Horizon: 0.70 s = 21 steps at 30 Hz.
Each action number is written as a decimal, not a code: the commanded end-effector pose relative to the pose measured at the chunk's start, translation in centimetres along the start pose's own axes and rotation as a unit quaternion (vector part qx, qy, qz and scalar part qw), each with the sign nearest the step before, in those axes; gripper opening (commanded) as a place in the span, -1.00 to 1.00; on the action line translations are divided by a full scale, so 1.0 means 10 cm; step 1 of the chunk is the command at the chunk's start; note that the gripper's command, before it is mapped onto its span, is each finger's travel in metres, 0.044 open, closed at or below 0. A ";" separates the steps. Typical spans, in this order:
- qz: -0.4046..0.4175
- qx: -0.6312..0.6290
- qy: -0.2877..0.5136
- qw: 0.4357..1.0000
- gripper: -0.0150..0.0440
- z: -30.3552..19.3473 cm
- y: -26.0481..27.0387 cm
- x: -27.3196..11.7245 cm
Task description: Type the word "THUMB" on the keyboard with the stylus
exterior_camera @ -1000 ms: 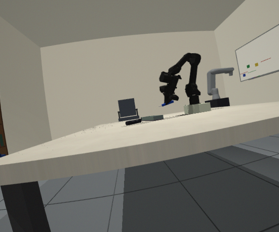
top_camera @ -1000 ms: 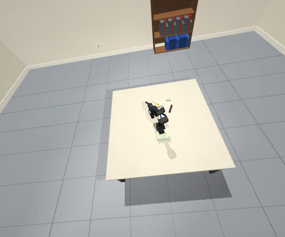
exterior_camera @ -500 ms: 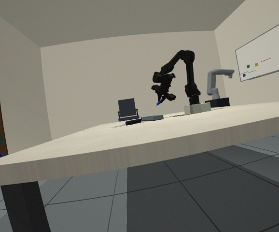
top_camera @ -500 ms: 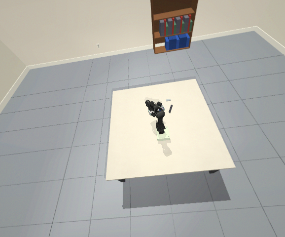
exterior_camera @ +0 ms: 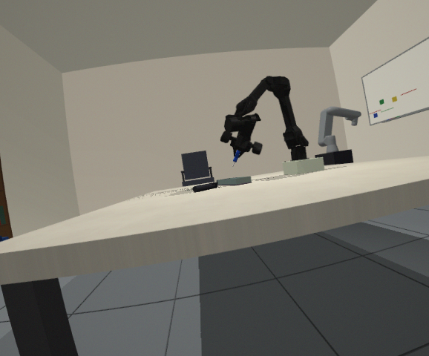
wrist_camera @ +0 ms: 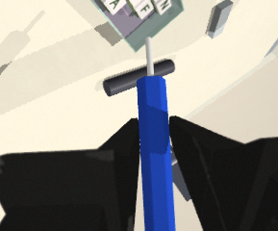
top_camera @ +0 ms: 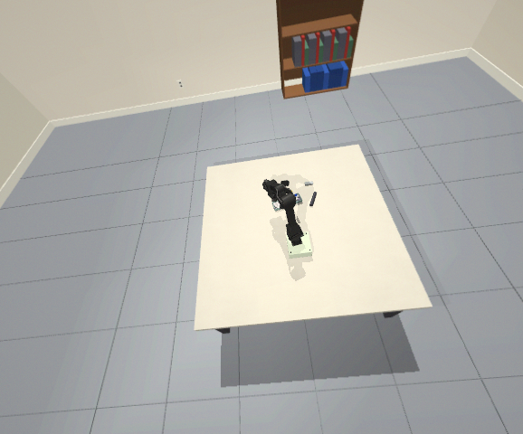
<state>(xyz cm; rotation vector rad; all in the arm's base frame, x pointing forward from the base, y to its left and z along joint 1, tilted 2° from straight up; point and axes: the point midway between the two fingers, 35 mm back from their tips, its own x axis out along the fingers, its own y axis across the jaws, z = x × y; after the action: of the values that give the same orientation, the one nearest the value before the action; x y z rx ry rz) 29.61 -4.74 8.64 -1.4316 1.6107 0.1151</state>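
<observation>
My gripper is shut on the blue stylus, which it holds near upright with the thin white tip pointing down. The tip hangs in the air above the near edge of the keyboard, apart from it. In the wrist view only a corner of the keyboard shows, with a few white keys. In the top view the arm hides most of the keyboard.
A dark cylinder lies on the table beside the keyboard. A small grey block lies further off. The arm's pale base stands mid-table. A bookshelf stands by the wall.
</observation>
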 end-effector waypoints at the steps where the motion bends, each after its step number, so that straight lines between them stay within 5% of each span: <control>1: -0.008 -0.088 0.025 0.996 -0.49 0.09 -0.12 0.02; 13: -0.011 -0.313 0.090 0.945 -0.49 0.34 -0.38 0.09; 21: -0.011 -0.325 0.093 0.941 -0.49 0.36 -0.40 0.10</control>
<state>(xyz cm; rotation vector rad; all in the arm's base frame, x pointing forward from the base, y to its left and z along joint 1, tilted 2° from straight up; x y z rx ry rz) 34.69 -4.47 7.89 -1.9808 1.7919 0.5391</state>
